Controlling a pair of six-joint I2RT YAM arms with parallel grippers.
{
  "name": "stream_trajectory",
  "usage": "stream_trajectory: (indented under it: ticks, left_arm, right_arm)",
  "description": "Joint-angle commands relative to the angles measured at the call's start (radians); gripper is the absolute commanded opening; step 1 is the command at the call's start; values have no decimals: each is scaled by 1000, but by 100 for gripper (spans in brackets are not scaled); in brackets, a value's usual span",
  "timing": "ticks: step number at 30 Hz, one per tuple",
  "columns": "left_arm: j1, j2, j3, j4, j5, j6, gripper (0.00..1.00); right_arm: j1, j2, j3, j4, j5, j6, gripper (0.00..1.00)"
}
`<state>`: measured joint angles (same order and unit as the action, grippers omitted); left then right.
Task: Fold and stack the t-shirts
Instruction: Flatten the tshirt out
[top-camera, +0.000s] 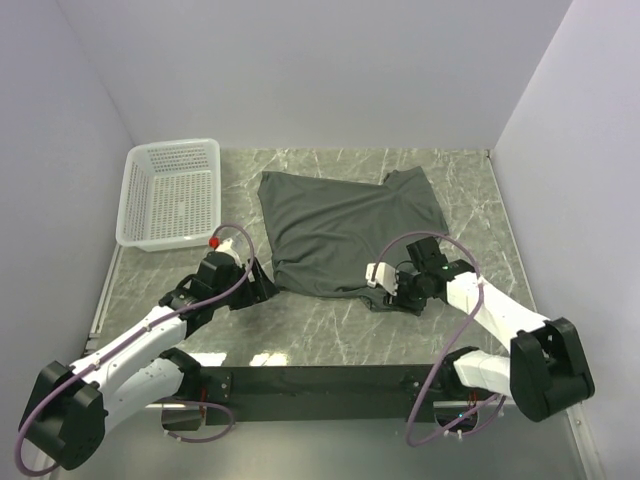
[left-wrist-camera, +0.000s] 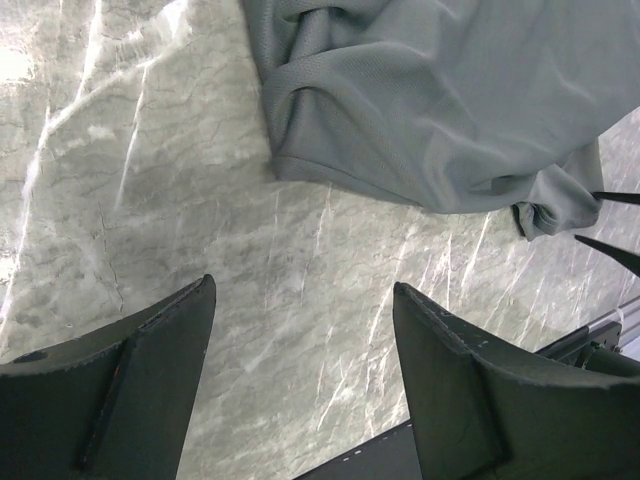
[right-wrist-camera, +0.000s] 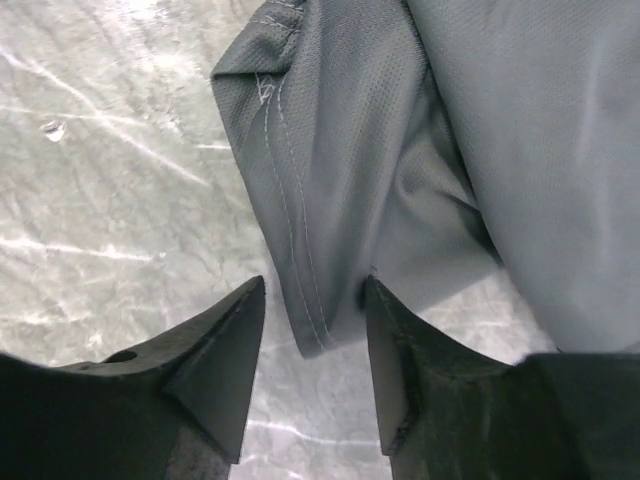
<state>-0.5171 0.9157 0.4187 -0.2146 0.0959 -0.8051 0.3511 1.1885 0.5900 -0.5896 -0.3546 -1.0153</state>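
One dark charcoal-grey soft-fabric t-shirt (top-camera: 345, 225) lies spread, partly rumpled, on the grey veined marble tabletop (top-camera: 330, 325). The left gripper (left-wrist-camera: 300, 290) stands open over bare marble just beside the shirt's near-left corner; the right gripper (right-wrist-camera: 313, 285), jaws apart, straddles the stitched near hem
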Motion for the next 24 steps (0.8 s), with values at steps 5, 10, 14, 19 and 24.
stream_trajectory:
  ticks: [5,10,14,19,24]
  left_arm:
    - [-3,3,-14,47,-10,-13,77]
    - [-3,20,-14,57,-12,-13,77]
    - [-4,20,-18,55,-18,-14,77]
    - [-3,37,-15,63,-19,-9,77]
    - [-4,103,9,103,-7,13,76]
  right_arm:
    - [12,-67,-8,-61,-20,-65,56]
    - [37,22,-48,34,57,-43,52]
    - [38,40,-38,34,56,-35,28]
    - [37,-73,-4,-64,-12,-48,11]
    - [5,-161,135,-125,-78,98,1]
